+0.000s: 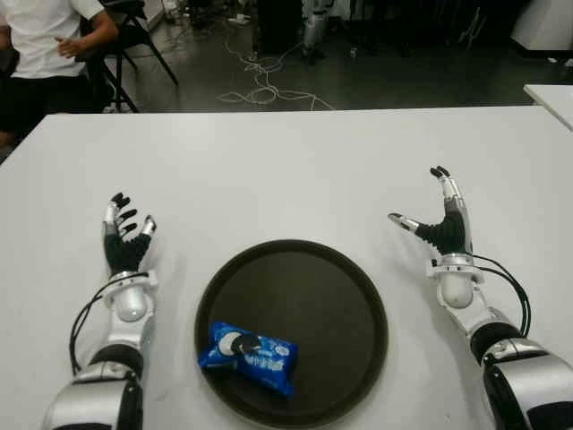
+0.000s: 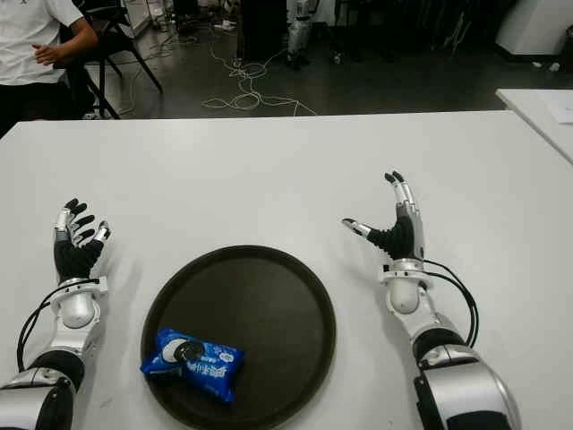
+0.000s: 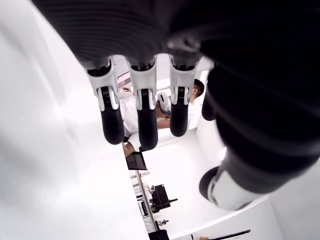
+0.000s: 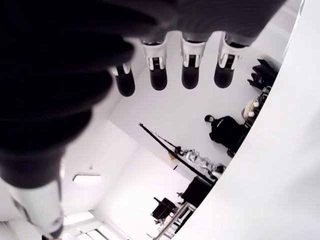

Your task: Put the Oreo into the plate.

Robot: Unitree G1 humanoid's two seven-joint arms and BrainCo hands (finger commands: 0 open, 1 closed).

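Nearest the head camera lies the Oreo [image 1: 248, 356], a blue crinkled foil packet printed with a cookie, already inside the plate [image 1: 295, 269] at its near-left edge; its long axis runs left to right, slightly tilted, one corner reaching the rim; judged from this, the task looks done and no further grasp seems called for. That plate is a round, dark, matte tray with a low raised lip, sitting on the smooth white counter [image 1: 286, 170]. Left hand [image 1: 125, 237] shows left of the plate, fingers spread and holding nothing; it is the nearer hand to the packet, which lies toward the robot and to its right. Right hand [image 1: 439, 219] shows right of the plate, well apart from the packet, fingers extended, thumb splayed, also holding nothing. Beyond the counter, a seated person [image 1: 40, 45] and loose cables [image 1: 260, 85] on the floor.
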